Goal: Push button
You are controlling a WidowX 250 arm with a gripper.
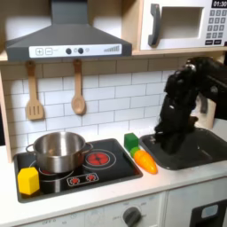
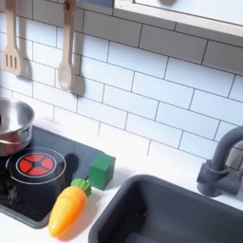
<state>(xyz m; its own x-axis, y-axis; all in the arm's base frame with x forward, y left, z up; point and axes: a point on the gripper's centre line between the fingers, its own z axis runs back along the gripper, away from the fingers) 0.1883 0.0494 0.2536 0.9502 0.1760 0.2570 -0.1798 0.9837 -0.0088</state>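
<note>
Which button is meant cannot be settled from the frames. The likeliest candidates in the first exterior view are the small red controls point(image 1: 82, 179) on the front strip of the stovetop point(image 1: 111, 170), at about 5 o'clock from the pot point(image 1: 58, 151), and the microwave keypad point(image 1: 215, 25) high at 1 o'clock from the arm. No button is being touched, so I judge the task to be at the approach stage. The gripper point(image 1: 168, 140) hangs low over the near edge of the sink point(image 1: 206, 149), well apart from either candidate. The dark arm masks its jaws, so I cannot tell whether they are wide or narrow. The next move probably calls for lifting clear of the sink rim, travelling towards 9 o'clock for the stove controls or up towards 1 o'clock for the keypad, then pressing straight in with a fingertip. On the way to the stove lie the carrot point(image 1: 144, 160) and the green block point(image 1: 131, 142), just beside the hob's right edge, where a low sweep could knock them. The second exterior view shows the carrot point(image 2: 68, 209) at 7 o'clock from the green block point(image 2: 102, 169), with the grey faucet point(image 2: 220, 166) at the sink's far right. A yellow block point(image 1: 28, 181) sits at 8 o'clock from the pot, and a spatula point(image 1: 34, 93) and wooden spoon point(image 1: 78, 89) hang on the wall, out of the way.
</note>
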